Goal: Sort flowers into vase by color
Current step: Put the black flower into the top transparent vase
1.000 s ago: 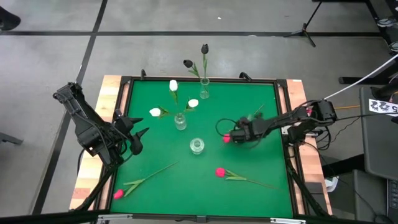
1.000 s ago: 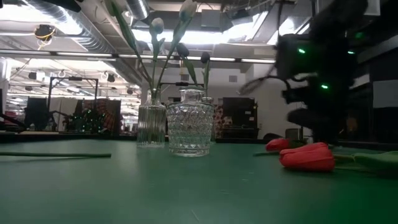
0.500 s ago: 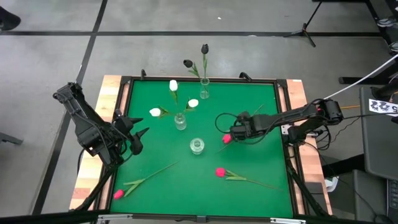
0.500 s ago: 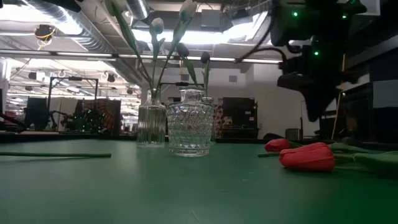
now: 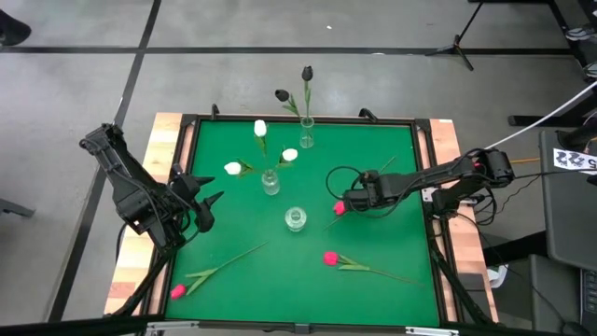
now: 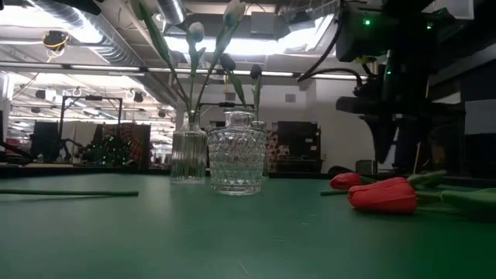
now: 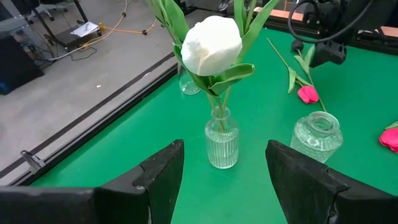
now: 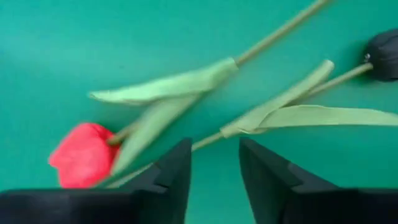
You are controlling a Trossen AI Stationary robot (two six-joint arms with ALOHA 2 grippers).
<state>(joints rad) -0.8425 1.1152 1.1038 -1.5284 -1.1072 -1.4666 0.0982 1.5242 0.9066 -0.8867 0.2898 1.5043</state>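
Left to right on the green mat [image 5: 373, 243]. Left gripper [image 5: 211, 206] waits at the mat's left edge, fingers apart, holding nothing. A pink tulip [image 5: 177, 291] lies at the near-left corner, stem running toward the middle. White tulips [image 5: 260, 128] stand in a ribbed vase [image 5: 270, 183] left of centre; black tulips [image 5: 307, 72] stand in a thin vase [image 5: 306, 140] at the far edge. An empty cut-glass vase [image 5: 296, 219] sits mid-mat. Another pink tulip [image 5: 330, 258] lies near-right, stem pointing right.

Right gripper [image 5: 352, 203] hovers right of the glass vase, just over a third pink tulip [image 5: 340, 209] lying flat. Fingers part-way open, clamped on nothing (stem shows between them, but contact can't be told). A cable loop arcs over that arm.

The right wrist view shows what the high view hides: a black tulip [image 8: 382, 55] lying beside the pink one [image 8: 82, 154], their stems running side by side just beyond the fingertips [image 8: 180, 163]. The low view shows the two right-hand pink heads flat on the mat, with the arm dark behind them. The left wrist view looks past a white bloom [image 7: 211, 45] and the ribbed vase to the glass vase.
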